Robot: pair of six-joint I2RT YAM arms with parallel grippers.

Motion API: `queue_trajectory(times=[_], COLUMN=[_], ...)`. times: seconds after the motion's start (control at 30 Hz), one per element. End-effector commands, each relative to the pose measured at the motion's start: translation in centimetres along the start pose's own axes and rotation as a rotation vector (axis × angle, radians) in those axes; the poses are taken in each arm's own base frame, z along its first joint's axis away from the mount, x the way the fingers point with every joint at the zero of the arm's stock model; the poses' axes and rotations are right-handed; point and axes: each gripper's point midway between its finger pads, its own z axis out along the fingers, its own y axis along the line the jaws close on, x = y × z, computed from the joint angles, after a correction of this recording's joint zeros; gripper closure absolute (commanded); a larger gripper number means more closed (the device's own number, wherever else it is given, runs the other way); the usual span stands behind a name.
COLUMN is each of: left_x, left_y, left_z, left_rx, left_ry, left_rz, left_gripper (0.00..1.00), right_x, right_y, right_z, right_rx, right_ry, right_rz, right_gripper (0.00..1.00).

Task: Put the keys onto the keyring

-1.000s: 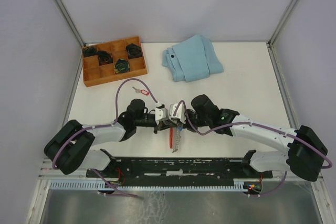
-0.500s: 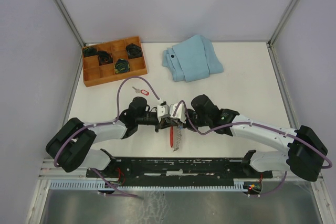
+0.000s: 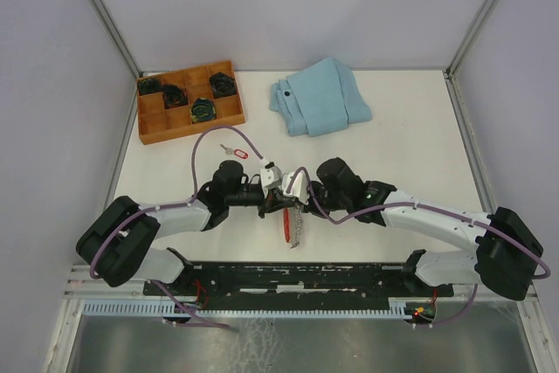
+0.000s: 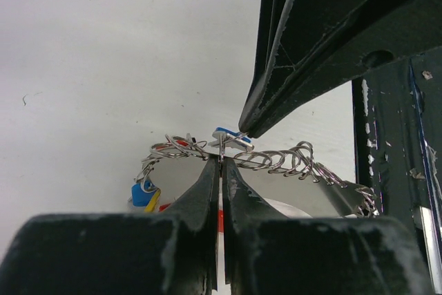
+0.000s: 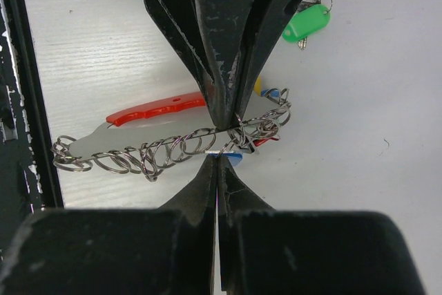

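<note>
The keyring (image 3: 291, 226), a red strip with a row of silvery loops, hangs between my two grippers above the table near the front. My left gripper (image 4: 221, 161) is shut on its metal edge among the loops (image 4: 290, 158). In the right wrist view the red strip (image 5: 155, 110) runs left under the left gripper's fingers (image 5: 221, 53). My right gripper (image 5: 219, 159) is shut on a blue-tagged key (image 4: 228, 132), held against the loops. More tags, blue and yellow (image 4: 143, 195), hang on the ring. A green-tagged key (image 5: 307, 22) and a red-tagged key (image 3: 234, 152) lie loose on the table.
A wooden compartment tray (image 3: 188, 102) holding dark items stands at the back left. A folded light-blue cloth (image 3: 319, 98) lies at the back centre. The black mounting rail (image 3: 297, 275) runs along the near edge. Purple cables arc over both arms.
Both grippers have shifted slightly away from the bases and turned a little, carrying the keyring with them. Both grips are unchanged.
</note>
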Motion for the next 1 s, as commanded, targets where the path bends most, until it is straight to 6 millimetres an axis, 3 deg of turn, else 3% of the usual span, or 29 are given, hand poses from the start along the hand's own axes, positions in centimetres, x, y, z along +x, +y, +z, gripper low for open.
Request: queue_trajectory(times=[0.0, 0.33, 0.47, 0.57, 0.67, 0.97], left_x=[-4.2, -5.4, -5.7, -5.6, -5.6, -5.4], left_y=[0.9, 0.9, 0.8, 0.8, 0.9, 1.4], left_z=[0.0, -0.7, -1.0, -1.1, -1.1, -1.2], left_rx=[-0.033, -0.067, -0.073, -0.075, -0.083, -0.115], left_ry=[-0.108, -0.175, -0.211, -0.211, -0.211, -0.212], left_rz=[0.032, 0.034, 0.039, 0.044, 0.05, 0.033], left_gripper=[0.97, 0.97, 0.97, 0.97, 0.97, 0.97], right_x=[-0.8, -0.6, -0.6, -0.7, -0.9, -3.2], right_y=[-1.0, -1.2, -1.6, -3.1, -4.3, -2.9], right_z=[0.3, 0.6, 0.7, 0.0, -1.1, -2.1], right_rx=[0.038, 0.073, 0.11, 0.22, 0.308, 0.24], right_ry=[-0.017, -0.045, -0.07, -0.11, -0.147, -0.259], right_rz=[-0.01, 0.015, 0.039, 0.064, 0.077, 0.061], right_gripper=[0.99, 0.99, 0.84, 0.74, 0.71, 0.64])
